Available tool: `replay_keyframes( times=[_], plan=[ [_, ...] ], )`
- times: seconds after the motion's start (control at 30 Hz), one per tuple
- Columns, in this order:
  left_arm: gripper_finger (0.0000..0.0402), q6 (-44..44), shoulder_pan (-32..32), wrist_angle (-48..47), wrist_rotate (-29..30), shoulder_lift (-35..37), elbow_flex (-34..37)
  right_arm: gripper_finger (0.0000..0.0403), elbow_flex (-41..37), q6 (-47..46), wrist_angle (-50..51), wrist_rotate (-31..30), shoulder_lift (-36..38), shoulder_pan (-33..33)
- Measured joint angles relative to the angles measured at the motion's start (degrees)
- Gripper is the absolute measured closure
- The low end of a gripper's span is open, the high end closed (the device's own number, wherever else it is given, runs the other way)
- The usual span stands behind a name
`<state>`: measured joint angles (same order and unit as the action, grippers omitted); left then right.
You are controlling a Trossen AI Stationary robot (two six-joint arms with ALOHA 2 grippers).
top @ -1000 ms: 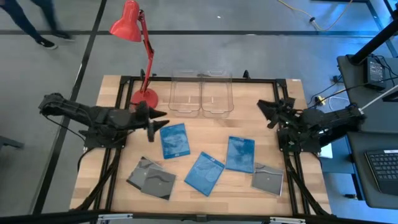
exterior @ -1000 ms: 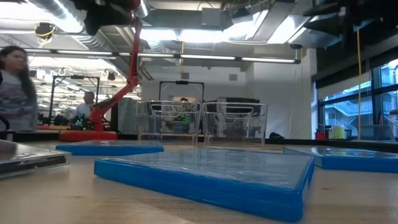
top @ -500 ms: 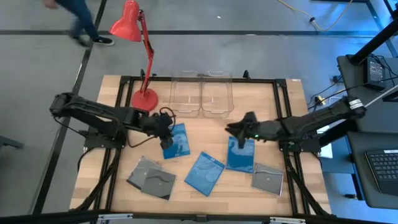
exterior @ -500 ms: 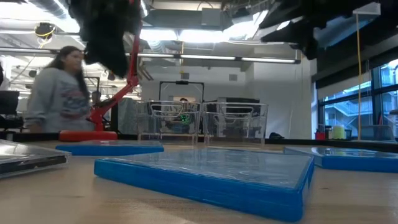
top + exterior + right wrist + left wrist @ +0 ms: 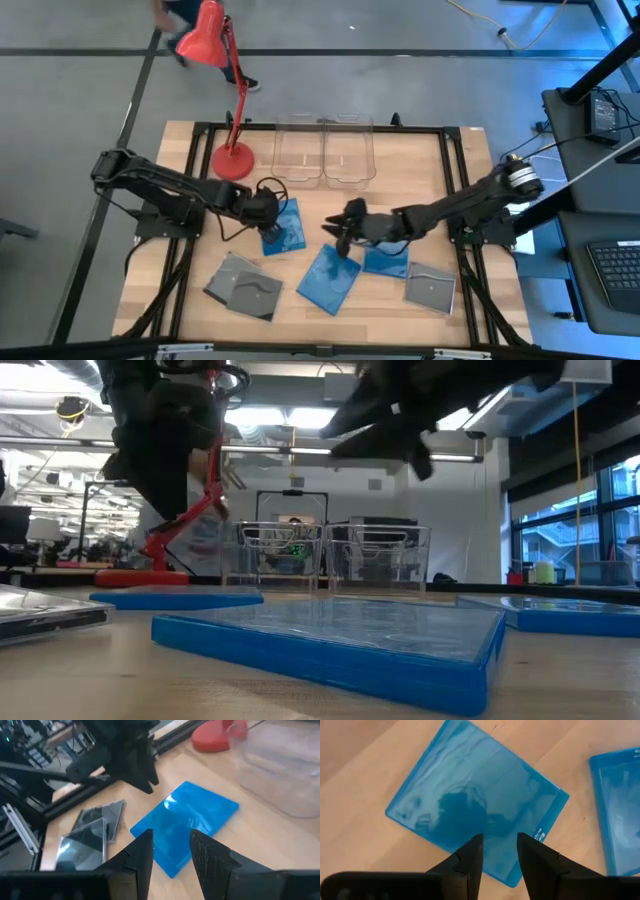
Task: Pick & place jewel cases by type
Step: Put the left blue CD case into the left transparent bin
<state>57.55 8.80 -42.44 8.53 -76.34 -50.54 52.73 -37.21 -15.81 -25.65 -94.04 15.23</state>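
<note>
Wood table, L pincer slightly spread above blue case, R pincer likewise

Both arms are matte black, chunky segmented links with thin black cables looping off the joints. The right arm has a round silver-grey fitting up near its base. The left claw and right claw each end in two flat, tapered black fingers, no markings I can spot.

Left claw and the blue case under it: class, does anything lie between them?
Nothing visible does. The left claw hangs right above the blue case, fingers apart, with only open air between.
</note>
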Motion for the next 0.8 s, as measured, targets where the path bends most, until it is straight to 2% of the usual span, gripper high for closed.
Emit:
replay_keyframes(
  times=[0.17, 0.33, 0.5, 0.67, 0.8],
  plan=[
    [0.0255, 6.04, 0.73, -1.23, -0.17, -0.11, 0.0, 0.027, 5.49, -0.71, 0.71, 6.26, -7.39, -2.16],
    [0.0193, 11.08, 2.44, -3.28, -0.15, -0.12, 0.0, 0.0261, 9.11, -3.72, 0.95, 13.81, -13.33, -3.88],
    [0.0138, 19.08, 3.96, -4.33, 0.7, -0.1, 0.0, 0.0249, 10.38, -6.45, 0.95, 15.7, -17.32, -4.98],
    [0.0131, 25.17, 6.45, -4.49, -0.85, -0.08, 0.53, 0.0248, 10.41, -8.22, 1.31, 15.74, -18.96, -5.01],
    [0.0135, 29.18, 7.37, -4.59, -1.86, -0.1, 4.13, 0.0248, 10.41, -7.15, 2.04, 15.86, -19.01, -5.03]
  ],
)
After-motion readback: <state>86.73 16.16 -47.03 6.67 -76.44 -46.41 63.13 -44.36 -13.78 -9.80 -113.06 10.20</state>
